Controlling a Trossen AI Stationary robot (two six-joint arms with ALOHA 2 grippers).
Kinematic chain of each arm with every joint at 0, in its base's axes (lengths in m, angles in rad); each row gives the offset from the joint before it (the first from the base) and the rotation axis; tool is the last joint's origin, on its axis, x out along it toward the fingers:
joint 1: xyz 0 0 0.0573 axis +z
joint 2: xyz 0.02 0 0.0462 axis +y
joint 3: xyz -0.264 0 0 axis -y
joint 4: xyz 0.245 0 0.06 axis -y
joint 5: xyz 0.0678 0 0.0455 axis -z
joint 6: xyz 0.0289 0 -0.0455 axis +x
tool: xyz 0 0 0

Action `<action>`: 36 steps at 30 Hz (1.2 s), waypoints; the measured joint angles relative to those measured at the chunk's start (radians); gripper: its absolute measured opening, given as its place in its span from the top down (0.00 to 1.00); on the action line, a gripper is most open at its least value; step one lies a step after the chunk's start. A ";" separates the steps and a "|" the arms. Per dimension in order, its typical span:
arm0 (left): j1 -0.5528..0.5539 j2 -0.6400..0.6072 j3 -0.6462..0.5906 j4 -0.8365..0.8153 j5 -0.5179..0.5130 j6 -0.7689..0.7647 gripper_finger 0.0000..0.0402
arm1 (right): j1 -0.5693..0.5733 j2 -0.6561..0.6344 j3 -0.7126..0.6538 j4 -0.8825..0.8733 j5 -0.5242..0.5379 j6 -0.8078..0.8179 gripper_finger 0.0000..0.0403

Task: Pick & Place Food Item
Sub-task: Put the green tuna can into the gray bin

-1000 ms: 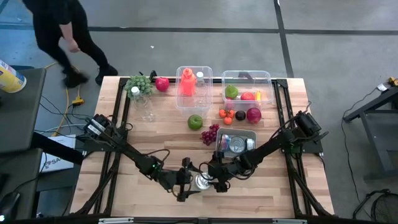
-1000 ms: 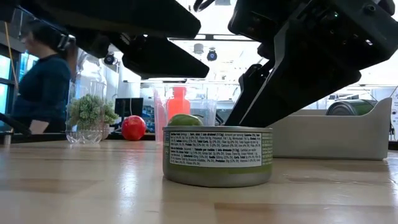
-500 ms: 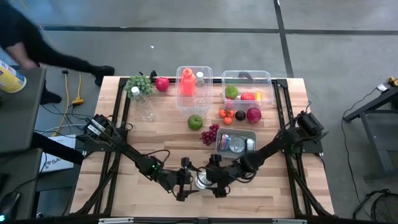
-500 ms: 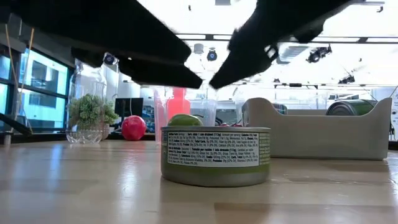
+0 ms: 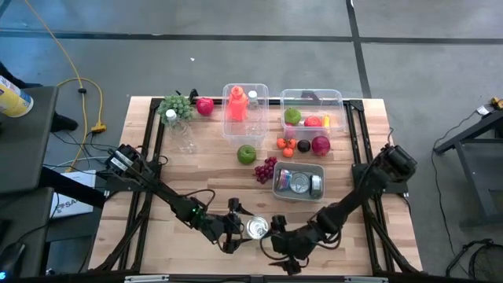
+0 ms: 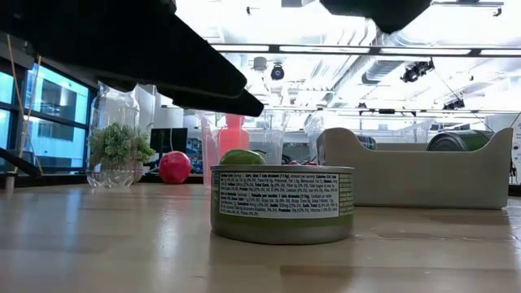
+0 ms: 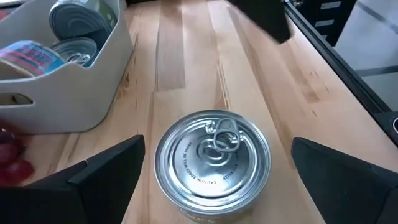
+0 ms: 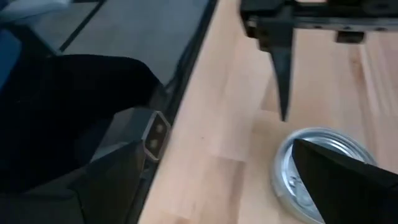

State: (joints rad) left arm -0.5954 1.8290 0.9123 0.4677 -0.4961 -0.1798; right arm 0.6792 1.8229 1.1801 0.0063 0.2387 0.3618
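A low silver can (image 5: 257, 228) with a pull-ring lid (image 7: 212, 155) and a green label (image 6: 283, 203) stands on its base on the wooden table near the front edge. My left gripper (image 5: 238, 229) is open just to the can's left. In the left wrist view its fingers (image 7: 106, 177) stand wide on either side of the can without touching it. My right gripper (image 5: 279, 240) is open too. It hangs to the can's near right, raised above the table, with nothing between its fingers.
A grey bin (image 5: 299, 181) holding cans sits behind the can to the right. Farther back lie purple grapes (image 5: 266, 168), a green apple (image 5: 247, 153), small red tomatoes, two clear tubs (image 5: 313, 110), a clear bottle with a white cap and a green plant.
My right gripper has drawn back from the can toward the table's near edge and risen, leaving the low view almost wholly. It stays open. The can has kept its place. A person beyond the far left corner has walked mostly out of view.
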 joint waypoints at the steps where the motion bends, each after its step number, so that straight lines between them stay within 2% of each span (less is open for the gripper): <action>1: 0.004 0.000 0.000 0.001 0.000 0.008 0.01 | 0.005 0.000 0.000 0.007 -0.001 -0.008 0.02; 6: 0.013 0.000 0.000 0.000 0.005 -0.019 0.01 | 0.026 0.000 0.000 0.074 0.006 0.005 0.03; 12: -0.005 0.000 0.000 -0.001 0.022 -0.002 0.01 | 0.030 0.000 0.000 0.247 0.076 -0.147 0.03; 15: -0.018 0.000 0.000 -0.001 0.023 0.007 0.01 | 0.046 0.000 0.000 0.257 0.143 -0.205 0.03; 19: -0.026 0.000 0.000 -0.019 0.023 0.008 0.01 | 0.080 0.000 0.000 0.148 0.304 -0.203 0.03; 22: -0.025 0.000 0.000 -0.041 0.018 -0.008 0.01 | 0.099 0.000 0.000 0.005 0.385 -0.103 0.03; 25: -0.017 0.000 0.000 -0.047 0.019 -0.068 0.01 | 0.101 0.000 0.000 -0.111 0.432 0.096 0.03; 29: -0.022 0.000 0.000 -0.052 0.018 -0.102 0.01 | 0.099 0.000 0.000 -0.196 0.420 0.295 0.03; 36: -0.041 0.000 0.000 -0.141 0.019 -0.215 0.01 | 0.109 0.053 -0.004 -0.243 0.384 0.523 0.03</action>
State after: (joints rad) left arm -0.6365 1.8290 0.9123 0.3271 -0.4769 -0.3950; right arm 0.7877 1.8763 1.1759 -0.2368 0.6224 0.8852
